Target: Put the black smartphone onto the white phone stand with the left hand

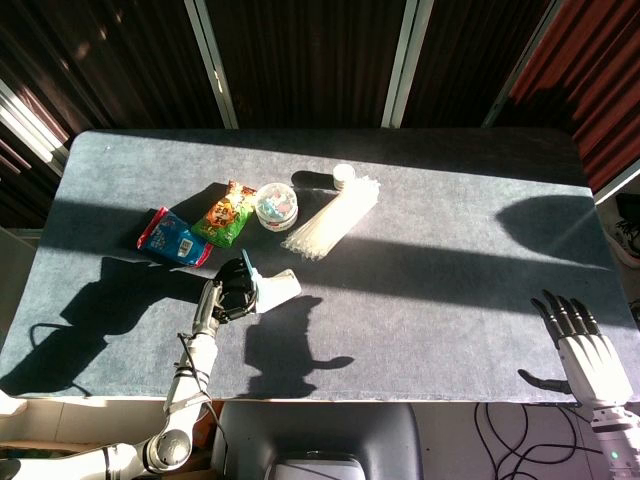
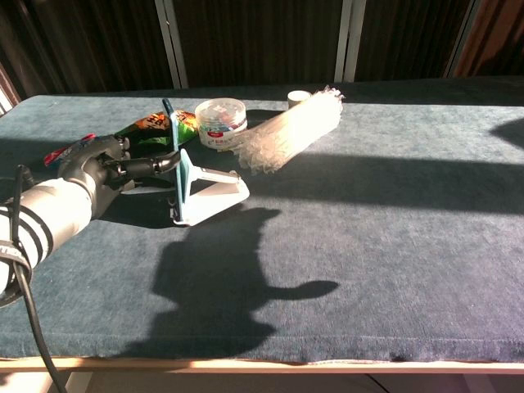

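Observation:
The black smartphone (image 2: 173, 155) stands on edge, nearly upright, showing a teal rim; in the head view the phone (image 1: 247, 271) is a thin sliver. Its lower edge sits in the front lip of the white phone stand (image 2: 217, 195), which lies on the table at left of centre, also seen as the stand (image 1: 279, 290). My left hand (image 2: 105, 168) grips the phone from the left with fingers curled on it; the head view shows this hand (image 1: 227, 296) beside the stand. My right hand (image 1: 579, 349) lies open at the table's near right edge, holding nothing.
Behind the stand lie a red-blue snack packet (image 1: 172, 237), a green-orange packet (image 1: 226, 215), a round tub (image 2: 221, 115), a clear bundle of noodles (image 2: 291, 129) and a small white cap (image 2: 299, 97). Strong shadows cross the grey table cloth (image 2: 393, 246).

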Available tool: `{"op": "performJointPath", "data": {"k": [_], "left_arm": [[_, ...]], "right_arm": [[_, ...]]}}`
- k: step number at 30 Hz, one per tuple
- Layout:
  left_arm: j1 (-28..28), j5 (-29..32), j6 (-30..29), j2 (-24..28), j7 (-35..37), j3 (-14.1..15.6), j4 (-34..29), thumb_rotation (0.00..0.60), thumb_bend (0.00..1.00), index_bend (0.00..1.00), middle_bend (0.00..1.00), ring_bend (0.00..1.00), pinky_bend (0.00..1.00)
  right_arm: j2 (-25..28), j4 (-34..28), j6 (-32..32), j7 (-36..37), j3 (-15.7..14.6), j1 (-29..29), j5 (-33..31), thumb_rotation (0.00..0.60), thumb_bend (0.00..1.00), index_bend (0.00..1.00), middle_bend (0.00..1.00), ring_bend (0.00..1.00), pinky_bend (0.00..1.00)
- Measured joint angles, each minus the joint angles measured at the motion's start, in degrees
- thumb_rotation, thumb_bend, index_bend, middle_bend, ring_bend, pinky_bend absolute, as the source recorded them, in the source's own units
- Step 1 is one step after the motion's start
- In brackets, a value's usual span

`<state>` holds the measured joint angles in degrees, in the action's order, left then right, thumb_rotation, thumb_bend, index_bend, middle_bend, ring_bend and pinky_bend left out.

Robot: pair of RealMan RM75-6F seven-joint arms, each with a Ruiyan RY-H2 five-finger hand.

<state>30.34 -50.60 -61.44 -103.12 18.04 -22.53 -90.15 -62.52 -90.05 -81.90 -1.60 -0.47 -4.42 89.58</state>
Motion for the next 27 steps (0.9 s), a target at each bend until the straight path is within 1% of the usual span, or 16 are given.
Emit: {"op": "performJointPath", "data": {"k": [2,7,11,14,16,22,25,27], "left_arm": [[0.0,-0.3,0.4,0.0,0.1,0.0,0.2,0.6,0.43,0.74,0.96,0.62,0.26],[-0.2,-1.1,1.2,0.0,0.9,0.1,0.3,0.6,0.43,0.64,0.87,0.53,0.23],[-0.2,-1.5,1.9,0.1,1.1,0.2,0.5,0.6,0.41,0.52,0.75,0.45,0.2],[-0.2,-1.4,2.7,0.3,1.3,0.1,0.6,0.6,0.4,0.42,0.62,0.37,0.17],[-0.1,-1.4,3.2,0.5,1.4,-0.1,0.5,0.6,0.4,0.4,0.58,0.34,0.16],[-0.1,-1.7,3.7,0.9,1.6,-0.2,0.2,0.6,0.4,0.34,0.53,0.3,0.15],[0.0,-2.1,3.8,1.0,1.4,0.0,0.2,0.6,0.39,0.28,0.44,0.24,0.13],[0.1,-2.4,3.8,1.0,1.2,0.1,0.3,0.6,0.4,0.22,0.35,0.18,0.12]], "right_arm": [[0.0,0.0,0.0,0.0,0.0,0.0,0.0,0.6,0.11,0.0,0.0,0.0,0.0],[0.0,0.0,0.0,-0.1,0.0,0.0,0.0,0.6,0.11,0.0,0.0,0.0,0.0],[0.0,0.0,0.1,-0.2,0.0,0.0,0.0,0.6,0.11,0.0,0.0,0.0,0.0],[0.1,-0.1,0.1,-0.2,0.0,0.0,0.0,0.6,0.11,0.0,0.0,0.0,0.0],[0.1,-0.1,0.0,-0.1,-0.1,0.1,0.0,0.6,0.11,0.0,0.0,0.0,0.0],[0.2,-0.1,-0.1,-0.2,0.0,0.2,-0.1,0.6,0.11,0.0,0.0,0.0,0.0],[0.1,-0.1,-0.1,-0.3,-0.1,0.2,-0.1,0.6,0.11,0.0,0.0,0.0,0.0],[0.1,-0.1,-0.1,-0.3,0.0,0.2,-0.1,0.6,0.11,0.0,0.0,0.0,0.0]]}}
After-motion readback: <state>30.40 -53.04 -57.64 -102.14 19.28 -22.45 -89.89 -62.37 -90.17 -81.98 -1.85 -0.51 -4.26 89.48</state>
